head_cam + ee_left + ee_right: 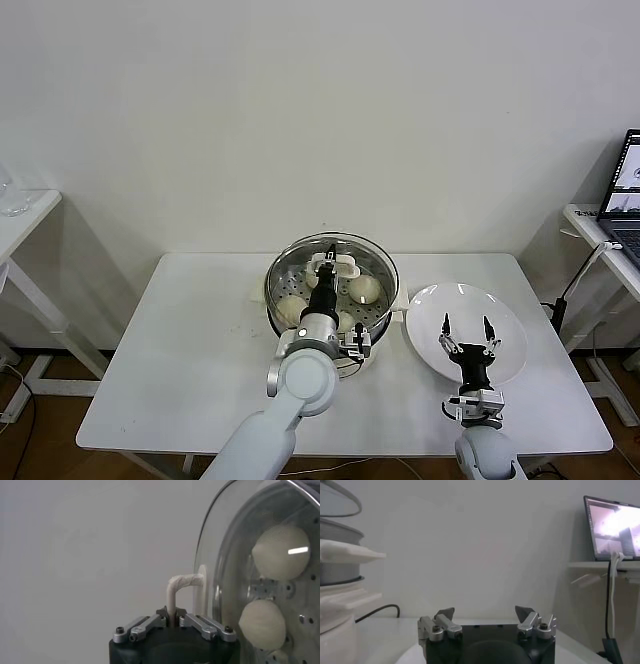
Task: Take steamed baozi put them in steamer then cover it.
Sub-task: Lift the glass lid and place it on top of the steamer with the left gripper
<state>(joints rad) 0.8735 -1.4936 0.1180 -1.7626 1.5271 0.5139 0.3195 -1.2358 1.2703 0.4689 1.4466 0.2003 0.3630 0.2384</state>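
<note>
While the left gripper [172, 621] pinches the lid [332, 262] handle over the steamer [284, 318], not yet seated above the baozi [364, 288], the right gripper [467, 329] hovers over the plate [505, 345] beside it, fingers spread.

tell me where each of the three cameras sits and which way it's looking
Head view: on the robot's head, looking forward and down at the white table; both arms show.
Left wrist view: on the left arm, looking along the left gripper, shut on the glass lid's white handle; baozi behind the glass.
Right wrist view: on the right arm, over the open right gripper toward the wall and a laptop.
Shared: the steamer shows in all three.
</note>
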